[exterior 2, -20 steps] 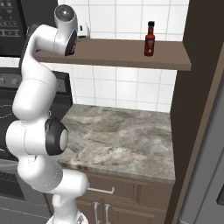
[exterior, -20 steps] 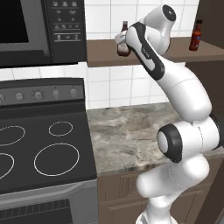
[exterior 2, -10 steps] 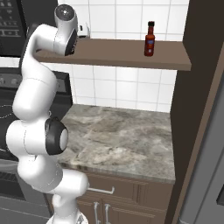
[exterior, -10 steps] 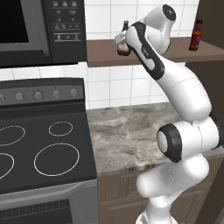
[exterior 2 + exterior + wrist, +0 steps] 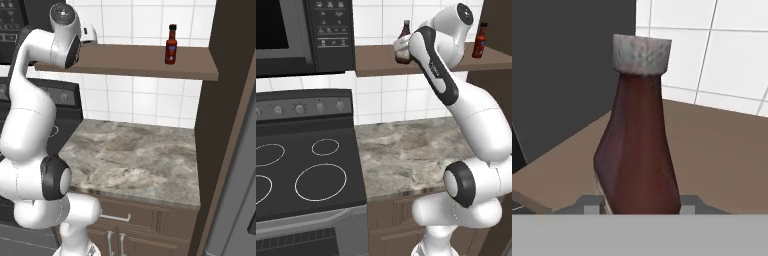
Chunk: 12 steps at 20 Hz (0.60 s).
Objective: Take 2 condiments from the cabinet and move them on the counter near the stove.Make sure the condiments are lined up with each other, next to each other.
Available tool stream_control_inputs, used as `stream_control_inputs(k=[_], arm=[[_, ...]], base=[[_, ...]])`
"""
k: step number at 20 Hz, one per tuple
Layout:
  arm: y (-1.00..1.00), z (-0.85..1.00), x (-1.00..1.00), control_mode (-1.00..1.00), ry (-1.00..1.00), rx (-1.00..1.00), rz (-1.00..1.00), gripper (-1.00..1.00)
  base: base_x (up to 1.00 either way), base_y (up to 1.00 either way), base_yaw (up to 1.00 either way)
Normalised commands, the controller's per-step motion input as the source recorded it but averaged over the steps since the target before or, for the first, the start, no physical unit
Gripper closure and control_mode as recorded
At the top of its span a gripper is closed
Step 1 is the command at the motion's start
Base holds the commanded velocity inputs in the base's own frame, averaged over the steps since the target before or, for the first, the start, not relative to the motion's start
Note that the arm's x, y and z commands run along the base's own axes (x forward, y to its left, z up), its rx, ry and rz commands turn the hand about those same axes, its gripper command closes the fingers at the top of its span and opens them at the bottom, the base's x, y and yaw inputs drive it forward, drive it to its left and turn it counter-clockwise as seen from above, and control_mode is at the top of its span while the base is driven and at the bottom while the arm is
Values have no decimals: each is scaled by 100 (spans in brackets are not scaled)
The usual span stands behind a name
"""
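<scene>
Beside black stove (image 5: 301, 165), marbled counter (image 5: 406, 155), wooden shelf (image 5: 135, 60), white tiles (image 5: 145, 105)

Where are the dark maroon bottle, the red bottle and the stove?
Dark maroon bottle (image 5: 637, 150), hand view, on its body.
Red bottle (image 5: 171, 47), right base view, on its body.
Stove (image 5: 306, 165), left base view, on its glass top.

A: What kind of place is this?

B: Home kitchen, rendered. Black glass-top stove (image 5: 303, 172) with white ring burners and a knob panel, black microwave (image 5: 303, 32) mounted above it.

A: Anything else backing that?

B: Marbled stone tabletop (image 5: 135, 162) just beside the stove, wooden drawer fronts (image 5: 145, 225) with metal handles under it. White tile backsplash (image 5: 145, 97). Brown open shelf (image 5: 130, 60) on the wall carrying a sauce bottle: red-orange bottle (image 5: 171, 44); a dark maroon bottle (image 5: 637, 135) is in the gripper. Tall dark wood panel (image 5: 225, 115) on the right.
</scene>
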Motion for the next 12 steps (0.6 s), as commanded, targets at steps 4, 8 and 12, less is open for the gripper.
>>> stream_control_inputs(k=[4,8,12], arm=[[0,-3,-100,-100,-13,0,0,100],[0,-16,-100,-100,-1,0,0,100],[0,-25,-100,-100,-2,0,1,100]], base=[[0,0,0],[0,0,0],[0,0,0]])
